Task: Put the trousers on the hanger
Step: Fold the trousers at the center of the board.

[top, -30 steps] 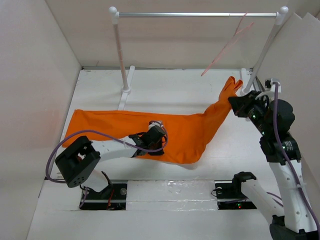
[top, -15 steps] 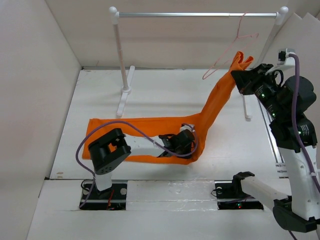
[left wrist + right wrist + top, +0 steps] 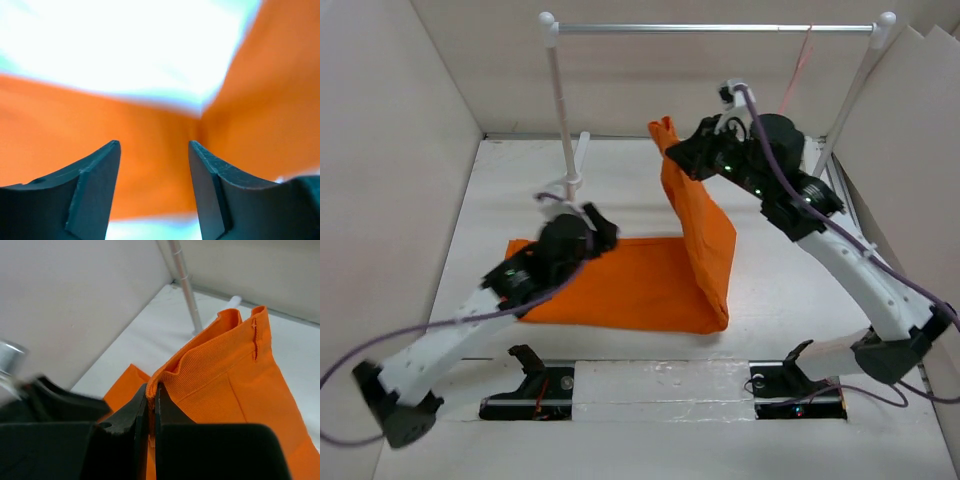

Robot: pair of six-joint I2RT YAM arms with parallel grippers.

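The orange trousers (image 3: 620, 285) lie folded on the white table, one part flat and the other pulled up into a standing sheet. My right gripper (image 3: 682, 152) holds the top of that sheet high over the table's middle. In the right wrist view it (image 3: 151, 390) is shut on the ribbed edge of the trousers (image 3: 235, 380). Blurred over the flat part's left end, my left gripper (image 3: 600, 222) shows in its wrist view (image 3: 154, 145) open, with nothing between the fingers and orange cloth (image 3: 60, 125) below. The thin pink hanger (image 3: 796, 72) hangs edge-on at the rail's right end, right of the right gripper.
A silver rail (image 3: 710, 29) on white posts spans the back; its left post (image 3: 558, 100) and foot stand just behind the left gripper. Pale walls (image 3: 390, 150) close in both sides. The arm bases sit at the near edge.
The right gripper has swung left from beside the hanger to mid-table, folding the trousers over. The left gripper has let go of the cloth, opened and moved left and back.
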